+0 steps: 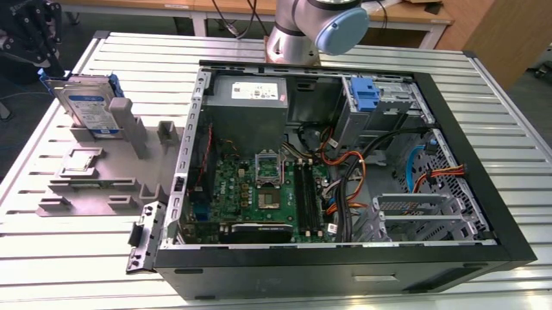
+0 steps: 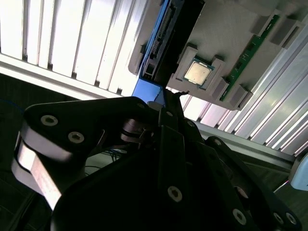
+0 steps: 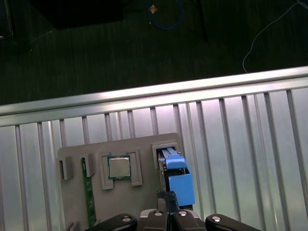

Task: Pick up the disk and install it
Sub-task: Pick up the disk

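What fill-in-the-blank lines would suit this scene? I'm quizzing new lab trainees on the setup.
1. The disk stands on edge in a grey holder, framed by a ____ carrier.
2. The holder sits on the exterior view's ____ of the open computer case.
3. The holder also carries a square processor chip and a ____ memory stick.
4. The gripper is closest to the ____.
Missing words: blue; left; green; disk.

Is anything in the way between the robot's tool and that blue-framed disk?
Nothing visible. In the first wrist view the tool is right over the disk, which stands on edge in its grey holder, with nothing between them.
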You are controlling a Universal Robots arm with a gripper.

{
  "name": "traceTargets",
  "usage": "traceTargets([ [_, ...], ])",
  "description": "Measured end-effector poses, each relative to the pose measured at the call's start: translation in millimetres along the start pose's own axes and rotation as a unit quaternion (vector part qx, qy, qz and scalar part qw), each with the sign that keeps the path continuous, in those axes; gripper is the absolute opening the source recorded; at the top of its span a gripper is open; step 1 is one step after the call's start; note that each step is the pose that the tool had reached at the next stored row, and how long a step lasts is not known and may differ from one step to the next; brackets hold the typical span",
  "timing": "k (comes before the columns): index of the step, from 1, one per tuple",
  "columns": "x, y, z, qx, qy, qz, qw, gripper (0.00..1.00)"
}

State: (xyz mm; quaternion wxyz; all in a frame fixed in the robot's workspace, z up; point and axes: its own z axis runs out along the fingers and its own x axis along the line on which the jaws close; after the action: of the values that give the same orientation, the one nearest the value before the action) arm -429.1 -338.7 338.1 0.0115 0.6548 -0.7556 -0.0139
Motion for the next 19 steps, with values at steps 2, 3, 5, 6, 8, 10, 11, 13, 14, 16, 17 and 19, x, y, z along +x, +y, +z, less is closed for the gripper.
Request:
traceTargets([
  [2,0.0,0.0,0.0,0.0,0.0,0.0,1.0,0.1],
  [3,0.0,0.0,0.0,0.0,0.0,0.0,1.0,0.11],
  [5,0.0,0.0,0.0,0.0,0.0,0.0,1.0,0.17],
  [6,0.0,0.0,0.0,0.0,0.0,0.0,1.0,0.17],
  [8,0.0,0.0,0.0,0.0,0.0,0.0,1.0,0.24],
  [10,0.0,0.0,0.0,0.0,0.0,0.0,1.0,0.25],
  [11,0.0,0.0,0.0,0.0,0.0,0.0,1.0,0.25],
  [13,0.0,0.0,0.0,0.0,0.0,0.0,1.0,0.31],
  [14,0.0,0.0,0.0,0.0,0.0,0.0,1.0,0.31],
  [16,0.0,0.0,0.0,0.0,0.0,0.0,1.0,0.33],
  [17,0.0,0.0,0.0,0.0,0.0,0.0,1.0,0.33],
  [19,0.0,0.0,0.0,0.0,0.0,0.0,1.0,0.39],
])
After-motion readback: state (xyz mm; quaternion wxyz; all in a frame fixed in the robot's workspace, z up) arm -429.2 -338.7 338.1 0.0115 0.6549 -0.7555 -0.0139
